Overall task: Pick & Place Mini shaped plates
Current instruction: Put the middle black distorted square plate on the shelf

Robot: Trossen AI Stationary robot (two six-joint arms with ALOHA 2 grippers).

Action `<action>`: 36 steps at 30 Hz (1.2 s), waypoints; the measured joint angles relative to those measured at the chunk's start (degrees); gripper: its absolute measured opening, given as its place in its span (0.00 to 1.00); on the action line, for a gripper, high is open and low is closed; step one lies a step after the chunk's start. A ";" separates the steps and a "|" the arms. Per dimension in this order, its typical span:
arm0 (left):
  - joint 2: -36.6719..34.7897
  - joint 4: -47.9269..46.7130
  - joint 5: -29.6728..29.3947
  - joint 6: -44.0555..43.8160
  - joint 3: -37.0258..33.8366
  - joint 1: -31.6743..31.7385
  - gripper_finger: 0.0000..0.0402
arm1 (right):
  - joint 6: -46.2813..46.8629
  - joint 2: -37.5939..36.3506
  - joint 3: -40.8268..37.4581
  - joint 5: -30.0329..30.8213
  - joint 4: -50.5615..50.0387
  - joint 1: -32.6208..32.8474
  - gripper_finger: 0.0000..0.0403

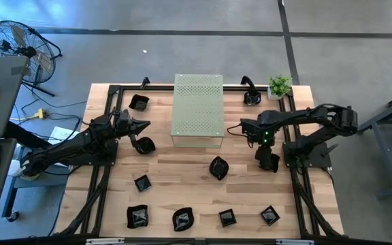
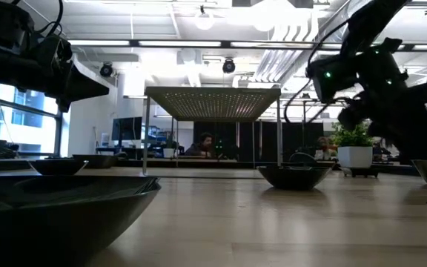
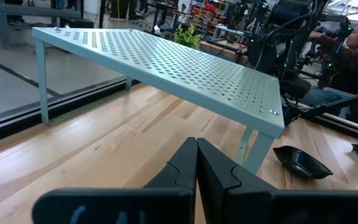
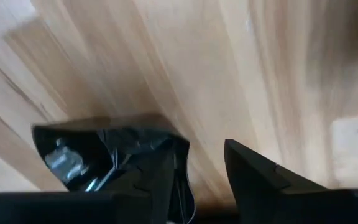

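Several tiny glossy black dishes lie scattered on the wooden table, among them one (image 1: 218,167) near the middle and a row along the near edge (image 1: 183,218). My left gripper (image 1: 141,126) is shut and hovers left of the pale green perforated box (image 1: 197,109); a dish (image 1: 145,145) rests on the table just beside it. Its closed fingertips (image 3: 196,149) point at the box (image 3: 166,62). My right gripper (image 1: 267,158) points down at the table's right side, open (image 4: 201,155), with a black dish (image 4: 104,149) beside one finger. My right gripper comes from above, pointing down, with one finger (image 4: 160,180) at the edge (image 4: 176,143) of the black dish, which lies flat on the table. Bare wood shows between the two fingers. Whether the finger touches the dish, I cannot tell.
A small potted plant (image 1: 278,86) stands at the far right corner, next to a dish (image 1: 252,97). Another dish (image 1: 139,102) sits far left of the box. A black frame (image 1: 101,170) borders the table. People sit in the room beyond (image 2: 207,144).
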 joint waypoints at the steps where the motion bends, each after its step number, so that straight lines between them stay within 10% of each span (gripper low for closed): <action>1: 0.00 0.00 0.00 -0.01 0.00 0.00 0.00 | 0.14 0.00 -0.46 -0.80 -0.15 -0.19 0.35; 17: 0.00 -0.02 -0.13 0.11 0.00 0.00 0.00 | -0.26 -0.09 -0.43 -3.31 -0.23 -1.29 0.02; 36: -0.01 -0.05 -0.24 0.19 0.00 0.00 0.00 | 2.79 -0.20 14.01 -8.01 -10.81 -1.34 0.01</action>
